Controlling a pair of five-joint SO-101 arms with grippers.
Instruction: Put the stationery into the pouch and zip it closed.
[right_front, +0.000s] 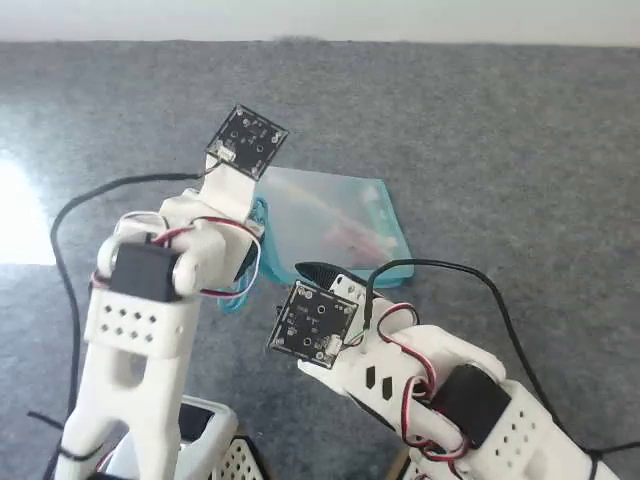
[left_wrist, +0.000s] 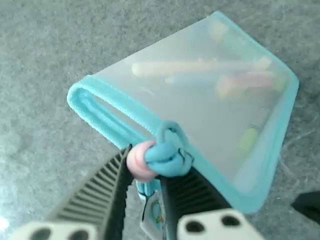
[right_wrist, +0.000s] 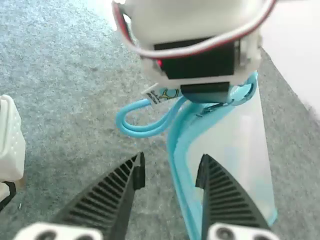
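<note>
Found the pouch (right_front: 330, 215) hanging above the grey surface (right_front: 500, 120), between the ends of the two arms in the high view. Made out the stationery (left_wrist: 200, 67) through its clear wall: a pale stick, a bluish one and a pink one, all lying inside. Saw the left pincer (left_wrist: 148, 167) clamped on the zip pull (left_wrist: 152, 159), with its pink bead (left_wrist: 139, 160) and blue knot (left_wrist: 169, 149) pinched between the ribbed fingers at the pouch's teal-trimmed edge. Noted the right pincer (right_wrist: 171, 162) spread open well above the surface, jaws astride the pouch's teal edge; could not tell whether either finger touched it. Spotted a cord loop (right_wrist: 142, 126) hanging just beside the pouch. Could not tell whether the zip was fully shut.
</note>
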